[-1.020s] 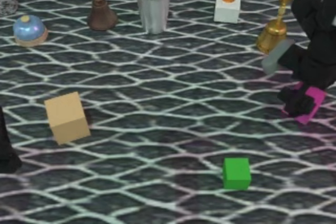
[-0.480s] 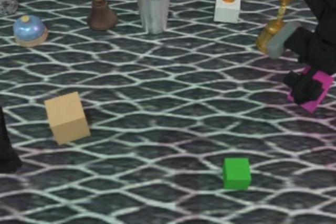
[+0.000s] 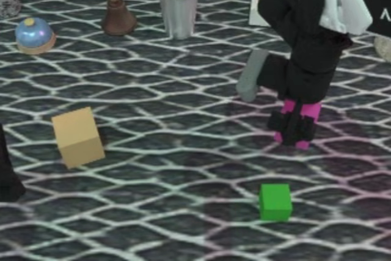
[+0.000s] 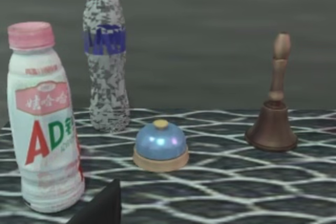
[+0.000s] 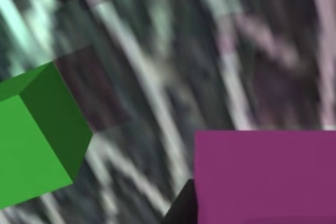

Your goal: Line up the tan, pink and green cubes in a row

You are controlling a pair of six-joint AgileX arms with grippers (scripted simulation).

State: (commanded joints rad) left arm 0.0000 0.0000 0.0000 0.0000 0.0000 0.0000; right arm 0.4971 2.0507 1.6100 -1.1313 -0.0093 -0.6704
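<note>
My right gripper (image 3: 295,129) is shut on the pink cube (image 3: 311,112) and holds it over the right middle of the table, just behind the green cube (image 3: 275,202). In the right wrist view the pink cube (image 5: 268,177) fills the near corner beside one dark finger (image 5: 181,211), with the green cube (image 5: 31,140) apart from it on the table. The tan cube (image 3: 77,137) rests at the left middle, turned slightly askew. My left arm (image 3: 6,175) is parked at the left edge; one of its fingers (image 4: 102,205) shows, with nothing held.
Along the back stand a blue call bell (image 3: 34,33), a brown wooden hand bell (image 3: 116,13), a metal cup (image 3: 178,3) and a white block (image 3: 258,4) partly hidden by my right arm. Two bottles (image 4: 44,119) (image 4: 106,61) stand at the back left.
My right arm has swung left from the table's right edge toward the middle right, carrying the pink cube with it. The tan and green cubes have not moved.
</note>
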